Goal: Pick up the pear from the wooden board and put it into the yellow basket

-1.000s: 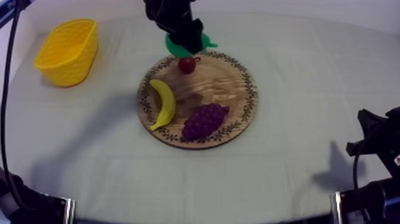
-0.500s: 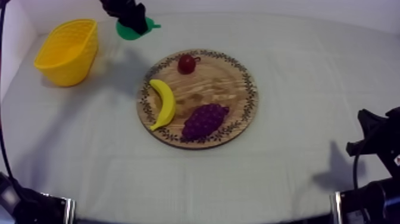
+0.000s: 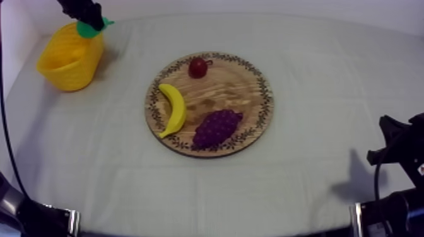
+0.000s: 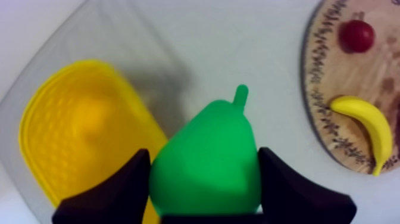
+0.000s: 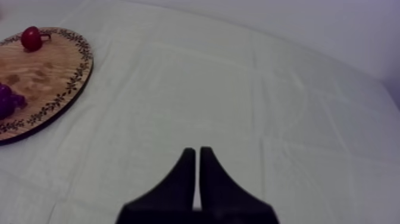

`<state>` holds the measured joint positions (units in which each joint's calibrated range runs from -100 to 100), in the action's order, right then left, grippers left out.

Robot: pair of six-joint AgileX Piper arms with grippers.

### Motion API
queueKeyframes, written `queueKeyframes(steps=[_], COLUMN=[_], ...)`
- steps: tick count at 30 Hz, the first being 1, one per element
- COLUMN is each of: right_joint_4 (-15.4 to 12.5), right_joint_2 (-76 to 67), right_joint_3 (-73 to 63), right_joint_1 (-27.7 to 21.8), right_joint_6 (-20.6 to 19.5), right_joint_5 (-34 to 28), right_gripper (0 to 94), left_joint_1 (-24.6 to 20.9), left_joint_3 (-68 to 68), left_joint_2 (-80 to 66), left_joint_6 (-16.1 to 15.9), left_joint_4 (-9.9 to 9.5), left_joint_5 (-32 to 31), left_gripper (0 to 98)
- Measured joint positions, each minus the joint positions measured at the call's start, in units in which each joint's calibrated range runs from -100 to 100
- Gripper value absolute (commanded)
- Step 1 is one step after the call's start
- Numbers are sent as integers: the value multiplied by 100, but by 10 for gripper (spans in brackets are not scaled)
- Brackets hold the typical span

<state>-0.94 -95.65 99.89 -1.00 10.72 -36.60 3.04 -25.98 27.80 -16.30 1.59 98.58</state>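
While pear [image 4: 205, 158] hangs at basket [image 3: 63, 66] rim, creased cloth [image 5: 238, 89] (grey-white) bears board [image 3: 243, 85].

A robotics lab setup: a counter [image 3: 328, 88] under plain grey-white cloth [image 3: 94, 164], a bare pale wall [image 3: 284, 6] behind, a black robot arm [image 3: 399, 146] at its edge, toy fruit [image 3: 216, 127] on a wooden board [image 3: 243, 88], a yellow basket [image 3: 63, 68].

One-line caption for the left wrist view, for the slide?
Left tool shut on the green toy pear, held just above the rim of the yellow latticed basket.
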Motion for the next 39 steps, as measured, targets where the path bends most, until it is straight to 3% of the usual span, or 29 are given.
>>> queueKeyframes(steps=[14, 25, 31, 35, 39], right_joint_4=[0, 0, 0, 0, 0], right_joint_2=[0, 0, 0, 0, 0], right_joint_3=[0, 0, 0, 0, 0], right_joint_1=[0, 0, 0, 0, 0], right_joint_6=[0, -3, 0, 2, 2], right_joint_5=[0, 0, 0, 0, 0], right_gripper=[4, 4, 4, 4, 4], left_joint_1=[-1025, -1130, -1085, -1075, -1067], left_joint_3=[-396, -90, 266, 421, 628], left_joint_2=[557, 838, 726, 578, 333], left_joint_6=[24, 272, 434, 506, 521], left_joint_4=[33, 301, 309, 303, 309], left_joint_5=[8, -238, -500, -611, -797], left_gripper=[531, 808, 941, 918, 794])
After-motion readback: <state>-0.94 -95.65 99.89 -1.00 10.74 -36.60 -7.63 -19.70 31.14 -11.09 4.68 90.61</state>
